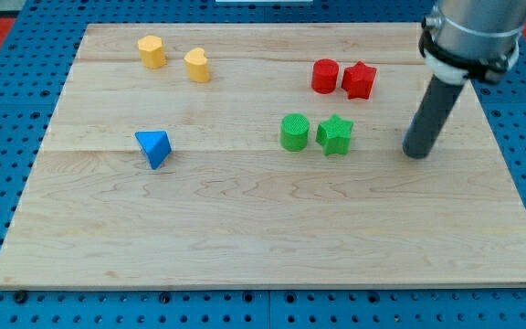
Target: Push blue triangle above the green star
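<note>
The blue triangle [154, 147] lies on the wooden board at the view's left of centre. The green star [334, 134] lies right of centre, touching or nearly touching a green cylinder [294, 132] on its left. My tip [417, 153] rests on the board to the right of the green star, about a block's width or two away from it, and far from the blue triangle.
A red cylinder [325, 75] and a red star [359, 79] sit side by side just above the green pair. Two yellow blocks [152, 51] [197, 65] lie at the top left. The wooden board [263, 238] lies on a blue pegboard surface.
</note>
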Controlling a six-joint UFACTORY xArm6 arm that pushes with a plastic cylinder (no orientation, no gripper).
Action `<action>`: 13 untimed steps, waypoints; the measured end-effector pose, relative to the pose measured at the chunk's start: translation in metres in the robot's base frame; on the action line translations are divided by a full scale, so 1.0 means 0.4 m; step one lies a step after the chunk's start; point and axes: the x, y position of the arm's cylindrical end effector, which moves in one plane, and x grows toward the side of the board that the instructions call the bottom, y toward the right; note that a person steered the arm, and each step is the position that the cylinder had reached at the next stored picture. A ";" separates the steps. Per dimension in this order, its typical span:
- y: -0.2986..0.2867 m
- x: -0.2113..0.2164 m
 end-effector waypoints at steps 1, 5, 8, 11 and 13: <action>-0.100 0.200; -0.914 0.017; -0.724 0.090; -0.819 0.099; -0.750 -0.026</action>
